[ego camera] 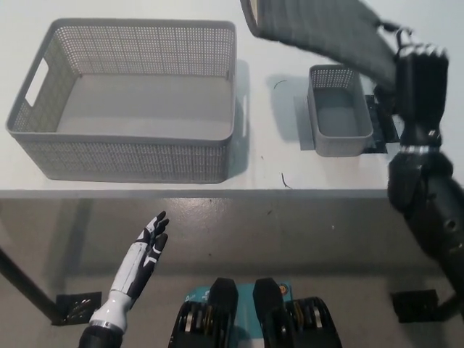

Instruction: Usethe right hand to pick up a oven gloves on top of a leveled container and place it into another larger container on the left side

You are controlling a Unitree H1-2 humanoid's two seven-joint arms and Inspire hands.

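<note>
One right hand (pixel 419 80) gripping grey oven glove (pixel 319 30), no legible writing

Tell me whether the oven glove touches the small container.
Apart. The head view shows the oven glove lifted by the right hand, with white table between it and the small container.

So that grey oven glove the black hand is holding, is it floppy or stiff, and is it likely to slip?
Probably fairly stiff: the oven glove extends sideways from the right hand without drooping much. Its quilted padding suggests lightness and decent grip, so slipping seems unlikely. Held at one end, it may swing on the way to the large basket.
</note>
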